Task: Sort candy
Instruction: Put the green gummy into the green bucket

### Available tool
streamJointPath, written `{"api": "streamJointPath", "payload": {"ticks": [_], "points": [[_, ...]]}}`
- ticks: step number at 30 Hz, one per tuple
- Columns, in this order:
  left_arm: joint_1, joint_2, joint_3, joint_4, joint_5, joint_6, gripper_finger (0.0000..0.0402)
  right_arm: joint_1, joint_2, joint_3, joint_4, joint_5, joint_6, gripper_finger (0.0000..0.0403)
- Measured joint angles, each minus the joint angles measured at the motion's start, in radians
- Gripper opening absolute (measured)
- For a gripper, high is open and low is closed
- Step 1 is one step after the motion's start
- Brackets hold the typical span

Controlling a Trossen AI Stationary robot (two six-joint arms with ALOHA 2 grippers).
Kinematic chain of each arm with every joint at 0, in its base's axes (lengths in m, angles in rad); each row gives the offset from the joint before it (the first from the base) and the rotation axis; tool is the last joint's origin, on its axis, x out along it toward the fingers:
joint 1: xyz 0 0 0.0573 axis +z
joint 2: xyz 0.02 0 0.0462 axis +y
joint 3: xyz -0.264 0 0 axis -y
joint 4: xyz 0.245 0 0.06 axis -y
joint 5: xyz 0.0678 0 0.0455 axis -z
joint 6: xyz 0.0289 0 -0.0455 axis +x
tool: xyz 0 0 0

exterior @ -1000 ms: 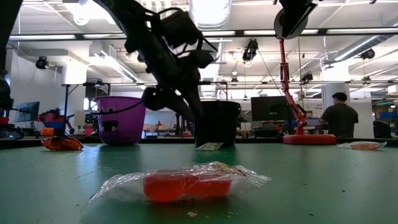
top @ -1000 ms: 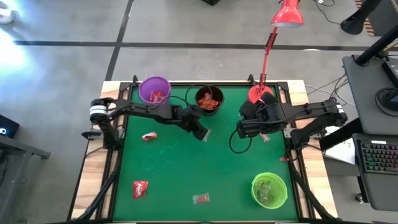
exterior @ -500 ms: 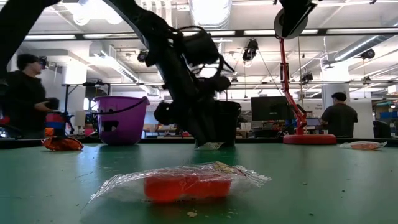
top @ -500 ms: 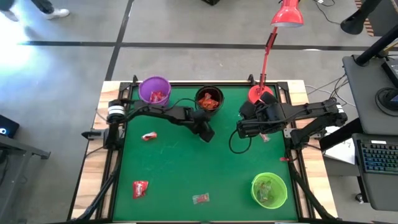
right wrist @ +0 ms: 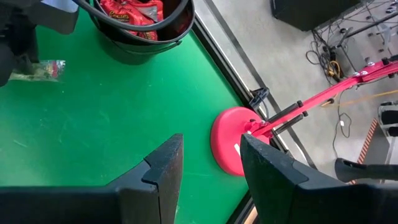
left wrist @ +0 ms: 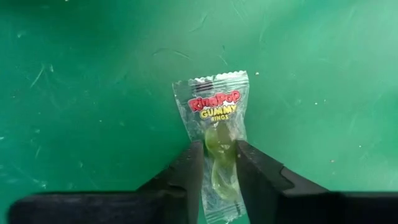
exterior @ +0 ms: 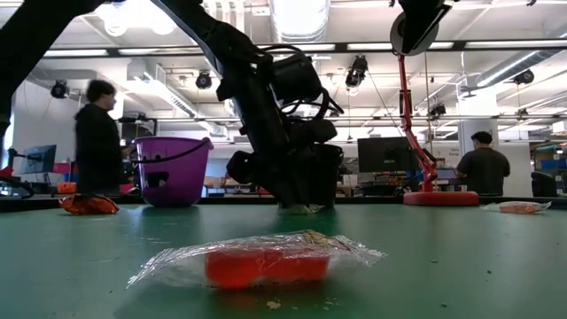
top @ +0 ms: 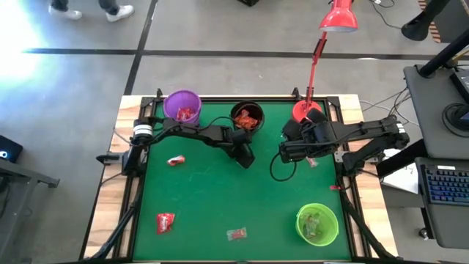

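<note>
Evidently light and crinkly, the greenish candy (left wrist: 217,140) lay flat on the table (top: 205,198) near the black cup (top: 247,117), the left gripper (left wrist: 219,163) closing on its lumpy middle.

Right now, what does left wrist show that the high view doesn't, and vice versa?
Left wrist only: the Ring Pop Gummy Rings label on the clear greenish candy, and the left hand with a finger on each side of the wrapper.

High view only: purple cup, black cup, green cup, red lamp, four loose candies on the mat, and the right hand waiting open near the lamp base.

Both: green mat and the left hand.
</note>
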Motion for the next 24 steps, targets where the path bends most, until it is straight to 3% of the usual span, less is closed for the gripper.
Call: {"api": "streamJointPath", "payload": {"ticks": [6,14,24], "points": [[-0.005,-0.005,0.0,-0.044,0.025,0.05,0.001,0.0,0.0,0.0,0.0,0.0,0.0,0.0153],[-0.04,-0.068,-0.008,-0.101,0.107,0.126,0.0001,0.0,0.0,0.0,-0.001,0.001,0.0,0.0153],[-0.098,-0.228,-0.004,-0.141,0.107,0.236,0.0,0.0,0.0,0.0,0.001,-0.022,0.076,0.0153]]}}
